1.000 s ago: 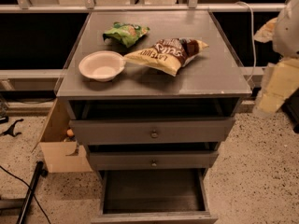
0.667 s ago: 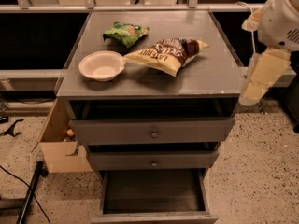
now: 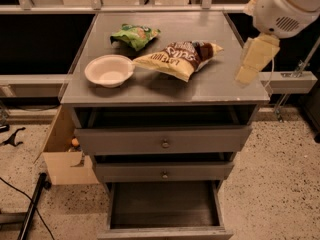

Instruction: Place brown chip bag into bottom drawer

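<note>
Brown chip bag (image 3: 177,58): lying flat on cabinet top (image 3: 220,86), just beside white bowl (image 3: 109,70), near green chip bag (image 3: 135,35). Bottom drawer (image 3: 165,206): pulled out, open. Gripper (image 3: 248,69): hanging over top's right edge, apart from bag; fully open.

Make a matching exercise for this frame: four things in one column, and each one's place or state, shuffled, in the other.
Things:
1 brown bag
2 bowl
3 bottom drawer
4 gripper

Places or states:
A pulled open
B left front of the cabinet top
C hovering at the top's right edge
D lying mid-top

Pairs: 1-D, 2-B, 3-A, 4-C
</note>
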Robot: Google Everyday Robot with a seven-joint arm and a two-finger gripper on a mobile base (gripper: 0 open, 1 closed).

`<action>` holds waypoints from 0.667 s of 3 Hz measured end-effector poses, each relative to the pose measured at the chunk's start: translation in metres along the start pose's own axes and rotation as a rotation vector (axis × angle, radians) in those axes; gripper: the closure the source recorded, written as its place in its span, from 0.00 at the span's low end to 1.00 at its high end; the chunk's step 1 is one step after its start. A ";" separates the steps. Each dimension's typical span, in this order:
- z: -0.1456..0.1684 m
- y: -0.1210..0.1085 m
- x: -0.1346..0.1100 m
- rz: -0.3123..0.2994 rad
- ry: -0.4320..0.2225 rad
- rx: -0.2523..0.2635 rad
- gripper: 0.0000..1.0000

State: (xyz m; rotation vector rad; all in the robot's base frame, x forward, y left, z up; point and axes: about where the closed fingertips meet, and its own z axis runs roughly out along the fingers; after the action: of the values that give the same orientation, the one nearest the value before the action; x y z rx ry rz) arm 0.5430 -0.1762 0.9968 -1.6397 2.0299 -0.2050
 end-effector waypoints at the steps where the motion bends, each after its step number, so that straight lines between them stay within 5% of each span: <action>1: 0.040 -0.040 -0.030 0.032 -0.079 0.076 0.00; 2: 0.038 -0.038 -0.033 0.029 -0.075 0.090 0.00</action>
State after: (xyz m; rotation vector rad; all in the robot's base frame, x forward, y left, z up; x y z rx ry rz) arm 0.5983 -0.1471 0.9903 -1.5393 1.9589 -0.2174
